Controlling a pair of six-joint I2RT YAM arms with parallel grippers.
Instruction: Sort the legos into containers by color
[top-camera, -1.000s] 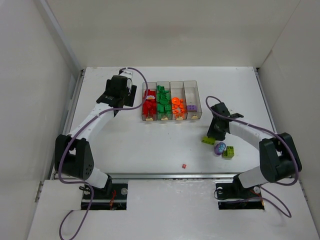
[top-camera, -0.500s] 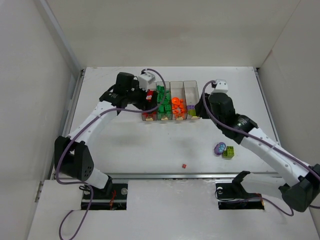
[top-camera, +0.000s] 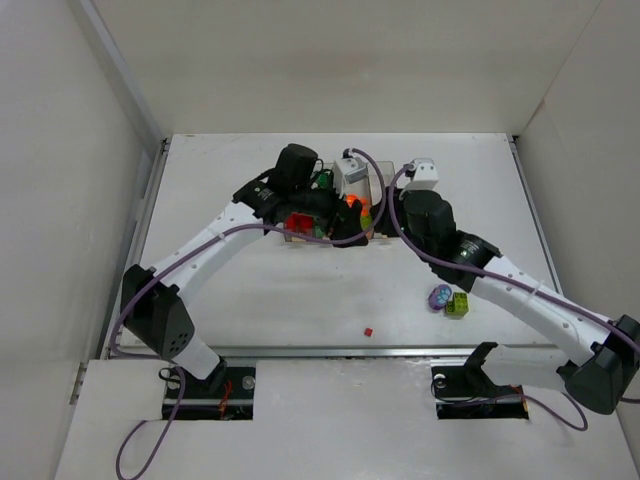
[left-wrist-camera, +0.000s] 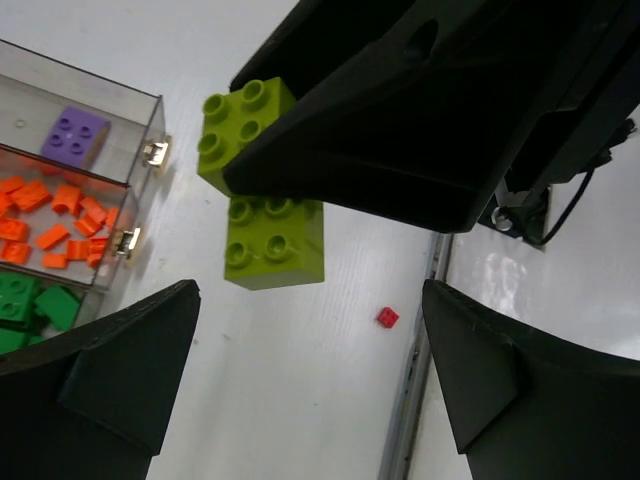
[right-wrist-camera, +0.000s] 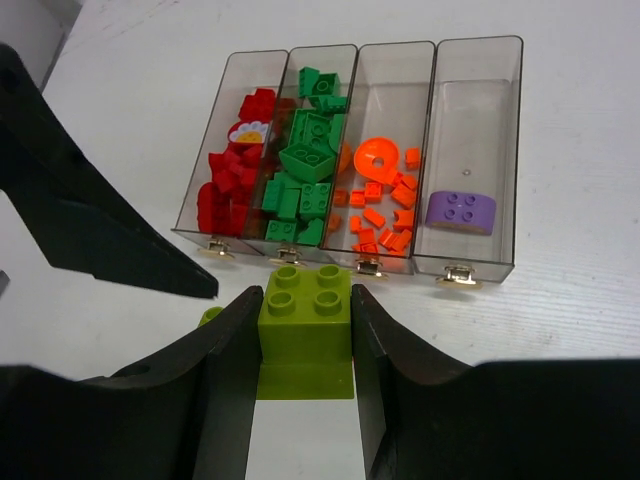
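**Tight squeeze at the near end of the bins**

My two claws are crowding each other right now. My right claw (right-wrist-camera: 305, 335), clamped on a lime brick (right-wrist-camera: 305, 305), hangs just in front of the bins (right-wrist-camera: 478, 100). My left claw (left-wrist-camera: 310, 300), jaws wide, sits close on its left, with one finger (right-wrist-camera: 90, 230) jutting across in front of the red bin's end. Seen from overhead, both arms bridge the row and cover most of it. Open table lies nearer me, with only a red bit (top-camera: 368, 331), a purple piece (top-camera: 439, 296) and a second lime brick (top-camera: 458, 304) on it. The far side beyond the bins is open too.
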